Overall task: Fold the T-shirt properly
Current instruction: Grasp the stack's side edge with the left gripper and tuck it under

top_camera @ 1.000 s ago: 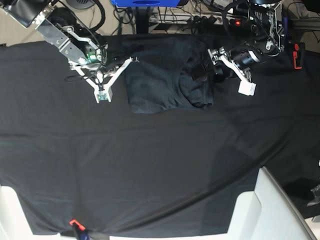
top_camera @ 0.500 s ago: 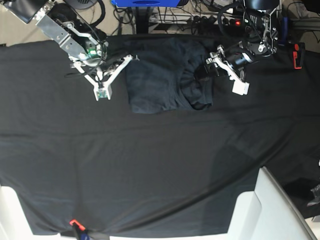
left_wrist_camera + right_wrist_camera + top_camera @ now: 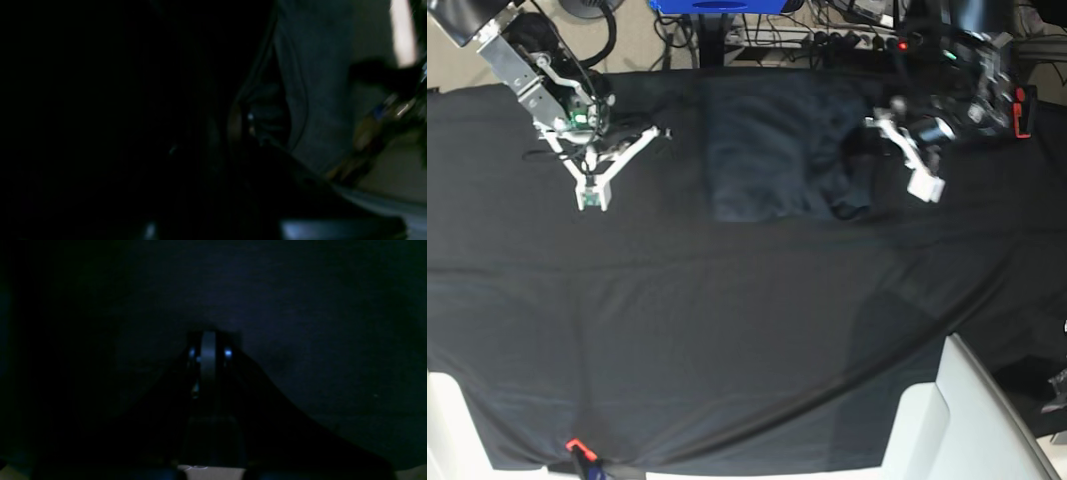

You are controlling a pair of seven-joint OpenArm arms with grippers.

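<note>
**Spotter:** How does the shirt look from your end?

**Operator:** I see the T-shirt (image 3: 772,160) lying on the black cloth of the worktop (image 3: 727,330), folded into a rough rectangle, dark charcoal and a shade lighter than the cloth under it. The side nearest my left claw (image 3: 882,135) is rumpled, with a curved fold and a dark loop of fabric bulging out. The side facing my right claw (image 3: 590,190) has a straighter edge.

**Spotter:** And the claws?

**Operator:** The right one is clenched on nothing, fingers pressed together in its wrist view, sitting well apart from the shirt over bare cloth. The left one is right at the shirt's bunched edge. Its wrist view is blurred and very dark; I make out blue-grey knit with a seam close in front of it, but I cannot tell whether the fingers are actually pinching fabric or just closed beside it.

**Spotter:** Shirt flat otherwise?

**Operator:** Mostly flat in the middle.
</note>
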